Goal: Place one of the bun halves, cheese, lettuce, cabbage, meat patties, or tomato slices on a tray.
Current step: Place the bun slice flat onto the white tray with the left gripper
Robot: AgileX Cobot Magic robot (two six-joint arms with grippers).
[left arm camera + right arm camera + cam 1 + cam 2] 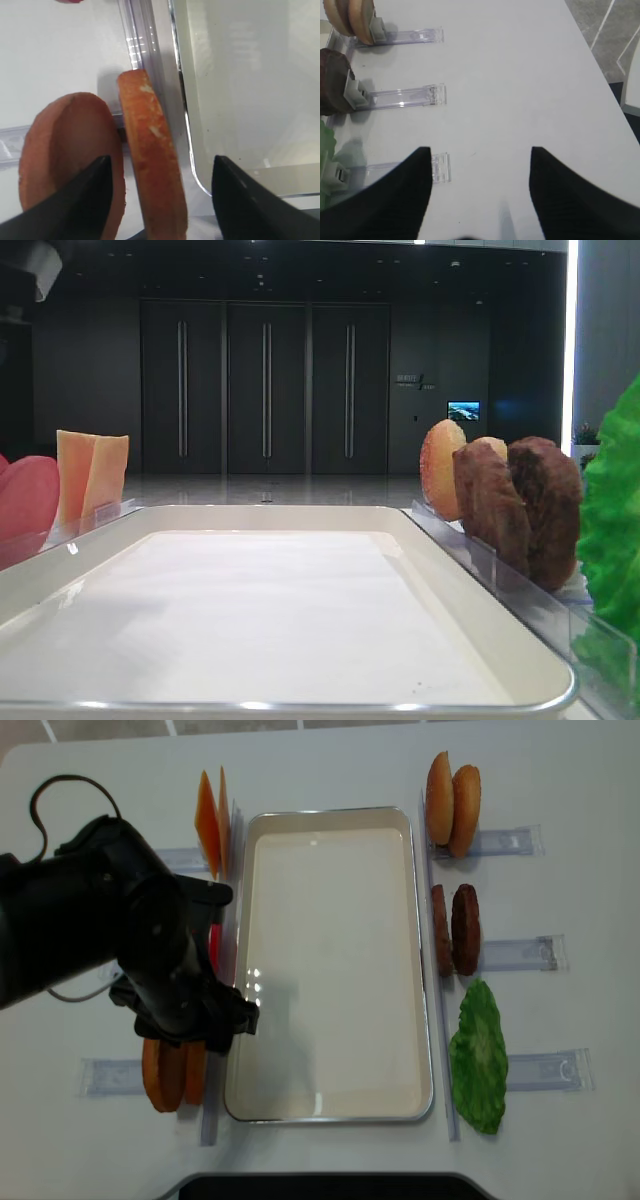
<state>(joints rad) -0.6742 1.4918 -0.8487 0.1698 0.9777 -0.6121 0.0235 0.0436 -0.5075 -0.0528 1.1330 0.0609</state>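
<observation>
The cream-white tray [330, 960] lies mid-table with nothing on it. At its near left corner two thick orange round discs [170, 1075] stand on edge in a clear holder. My left gripper [159, 162] is open and straddles the right-hand disc [150, 150] without touching it; its left finger overlaps the other disc [65, 145] and its right finger hangs over the tray corner [200, 175]. Cheese [210, 820] and a red tomato slice [213, 945] stand along the tray's left side. Bun halves [452, 798], meat patties [455, 928] and lettuce [478, 1055] line its right side. My right gripper [480, 150] is open over bare table.
Clear plastic holder rails [405, 97] stick out from each food stand on both sides of the tray. The left arm's black body [110, 935] covers the table left of the tray. The table's right edge [600, 65] is close to the right gripper.
</observation>
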